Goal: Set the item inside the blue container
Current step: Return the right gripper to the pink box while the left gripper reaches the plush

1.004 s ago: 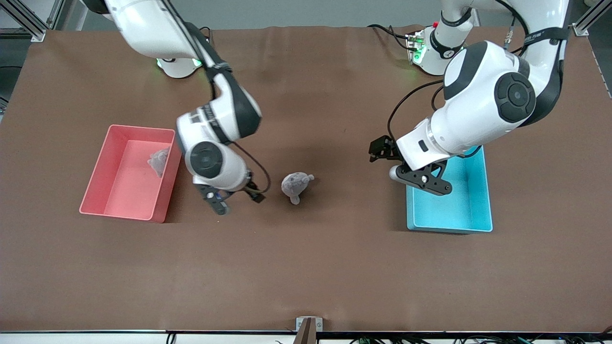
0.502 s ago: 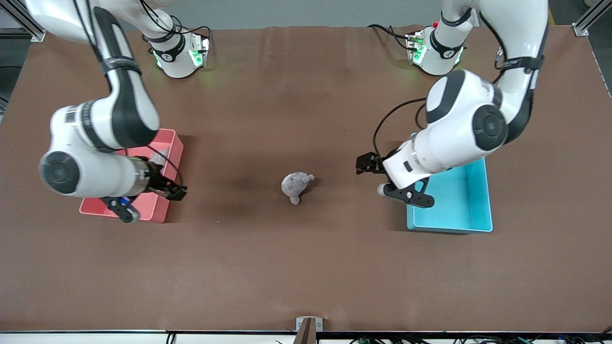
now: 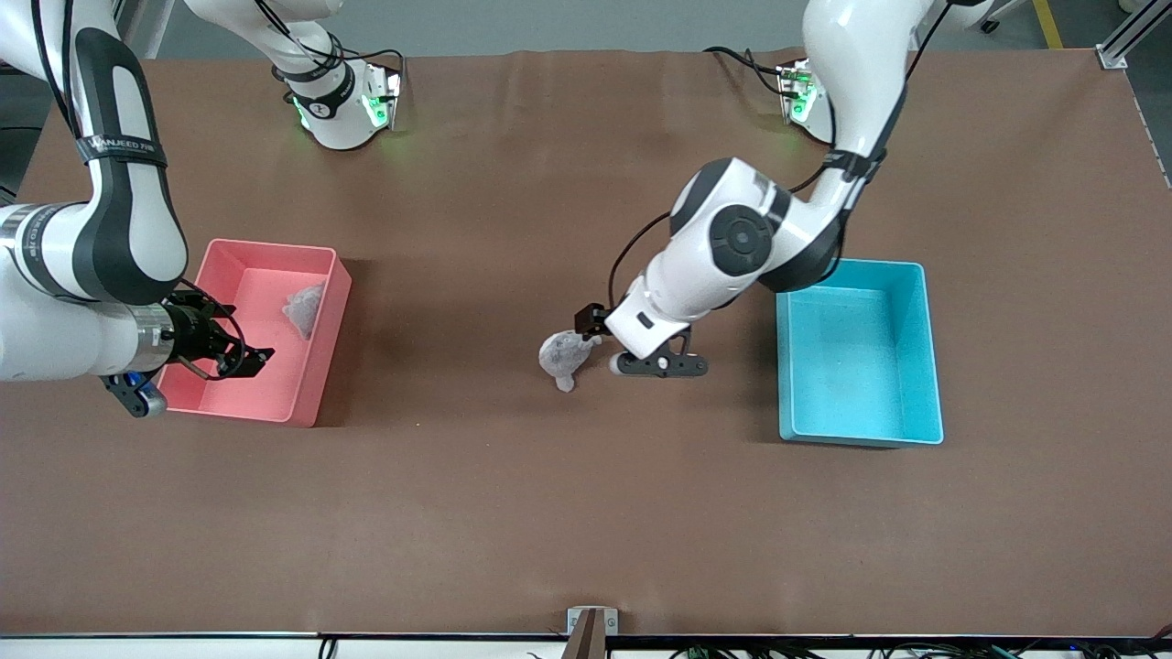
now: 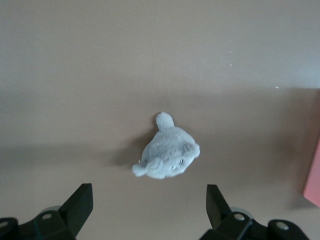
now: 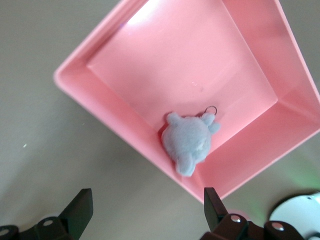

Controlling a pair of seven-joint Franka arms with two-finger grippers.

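Left jaws now wide over plush

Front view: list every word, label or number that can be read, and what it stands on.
"WANJEED", or close to it: the letters are small, on the black band around the right arm.
Nothing readable on the blue container, the pink bin, the plush toys or the table.

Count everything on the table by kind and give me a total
Grey plush toys: 2, one on the table, one in the pink bin
Plastic bins: 2, pink bin, blue container
Total: 4
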